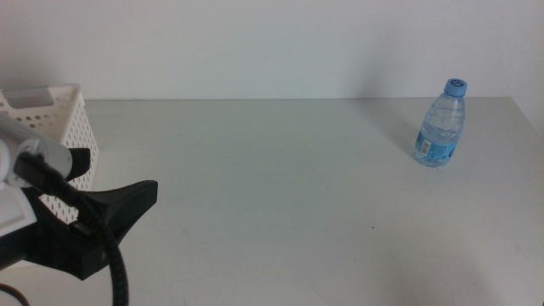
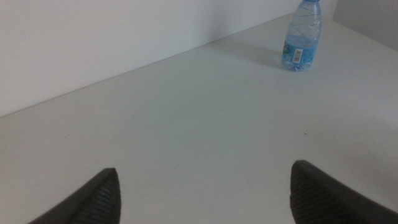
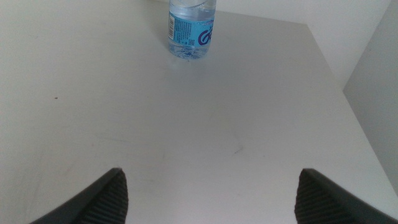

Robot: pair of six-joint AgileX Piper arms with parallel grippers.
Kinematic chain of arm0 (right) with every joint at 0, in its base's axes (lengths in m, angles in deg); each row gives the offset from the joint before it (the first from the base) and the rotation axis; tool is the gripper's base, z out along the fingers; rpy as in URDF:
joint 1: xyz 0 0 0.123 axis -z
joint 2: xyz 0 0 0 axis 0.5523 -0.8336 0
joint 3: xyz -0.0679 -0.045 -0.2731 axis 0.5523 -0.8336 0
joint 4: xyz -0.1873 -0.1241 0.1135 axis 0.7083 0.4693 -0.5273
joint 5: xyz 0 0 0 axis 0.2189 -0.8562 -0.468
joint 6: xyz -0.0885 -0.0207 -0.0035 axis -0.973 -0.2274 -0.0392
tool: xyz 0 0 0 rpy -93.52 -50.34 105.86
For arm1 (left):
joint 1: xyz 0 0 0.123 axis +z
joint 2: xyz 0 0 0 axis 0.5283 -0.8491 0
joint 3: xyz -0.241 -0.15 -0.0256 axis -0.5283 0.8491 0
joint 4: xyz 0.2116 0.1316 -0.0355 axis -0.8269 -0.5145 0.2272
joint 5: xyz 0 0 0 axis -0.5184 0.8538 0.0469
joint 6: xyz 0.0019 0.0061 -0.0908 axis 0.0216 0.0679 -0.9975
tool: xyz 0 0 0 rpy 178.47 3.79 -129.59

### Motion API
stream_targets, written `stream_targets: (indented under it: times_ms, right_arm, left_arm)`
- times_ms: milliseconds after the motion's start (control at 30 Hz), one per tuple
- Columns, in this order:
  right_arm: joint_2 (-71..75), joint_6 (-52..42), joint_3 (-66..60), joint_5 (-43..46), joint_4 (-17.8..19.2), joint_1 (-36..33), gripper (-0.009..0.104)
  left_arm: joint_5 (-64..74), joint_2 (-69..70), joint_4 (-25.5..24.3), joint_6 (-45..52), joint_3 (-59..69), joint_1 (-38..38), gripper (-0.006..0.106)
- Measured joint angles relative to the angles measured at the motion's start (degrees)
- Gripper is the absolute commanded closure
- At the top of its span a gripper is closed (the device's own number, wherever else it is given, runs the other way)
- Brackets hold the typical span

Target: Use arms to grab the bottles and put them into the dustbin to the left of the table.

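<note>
One water bottle [image 1: 443, 123] is seen upright at the far right of the desk [image 1: 280, 195] in the middle view, well apart from the dustbin [image 1: 53, 110] at the left, where the left gripper [image 1: 127, 204] is kept.

From the left wrist, released fingers [image 2: 93, 199] are shown, probably just emptied.

From the right wrist, the right gripper [image 3: 208, 199] is spread, aimed at the bottle; its blue label is not readable.

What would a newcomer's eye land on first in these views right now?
The lone clear water bottle with its blue cap, upright at the table's far right. Next, the left gripper, jaws open and empty, at the left edge in front of the white dustbin. The right gripper, also open, faces the bottle.
</note>
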Motion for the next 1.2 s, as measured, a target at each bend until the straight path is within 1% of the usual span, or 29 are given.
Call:
stream_targets:
  times_ms: [167, 333, 400, 467, 600, 700, 833, 967, 1100, 1200]
  right_arm:
    - [-1.6, 0.0, -0.3, 2.5, 0.0, 0.0, 0.008]
    - [-11.0, 0.0, 2.8, 7.5, 0.1, 0.0, 0.008]
    - [-16.4, 0.0, 4.7, 10.3, 0.9, 0.0, 0.008]
    - [-22.4, 0.1, 6.4, 14.2, 2.9, 0.0, 0.008]
    - [-34.8, 2.3, 7.6, 25.6, 7.6, 0.0, 0.008]
    - [-43.8, 4.1, 7.7, 34.5, 9.5, 0.0, 0.008]
    - [-56.0, 7.8, 7.7, 47.1, 9.5, 0.0, 0.008]
    - [-68.0, 11.0, 8.0, 64.0, 9.5, 0.0, 0.008]
    - [-80.3, 11.6, 8.3, 82.0, 9.5, 0.0, 0.008]
    - [-88.3, 11.9, 9.5, 86.0, 9.7, 0.0, 0.008]
  left_arm:
    - [0.0, 0.0, 0.0, 0.0, 0.0, 0.0, 0.007]
    - [0.0, 0.0, 0.0, 0.0, 0.0, 0.0, 0.007]
    - [0.0, 0.0, 0.0, -0.1, 0.0, 0.0, 0.007]
    - [0.0, -0.1, 0.0, -0.1, 0.0, 0.0, 0.007]
    - [0.0, -0.1, 0.0, -0.1, 0.0, 0.0, 0.007]
    - [0.0, -0.1, 0.0, -0.1, 0.0, 0.0, 0.007]
    - [0.0, -0.1, 0.0, -0.1, 0.0, 0.0, 0.007]
    - [0.0, -0.1, 0.0, -0.1, 0.0, 0.0, 0.007]
    - [0.0, -0.1, 0.0, -0.1, 0.0, 0.0, 0.007]
    - [0.0, -0.1, 0.0, -0.1, 0.0, 0.0, 0.007]
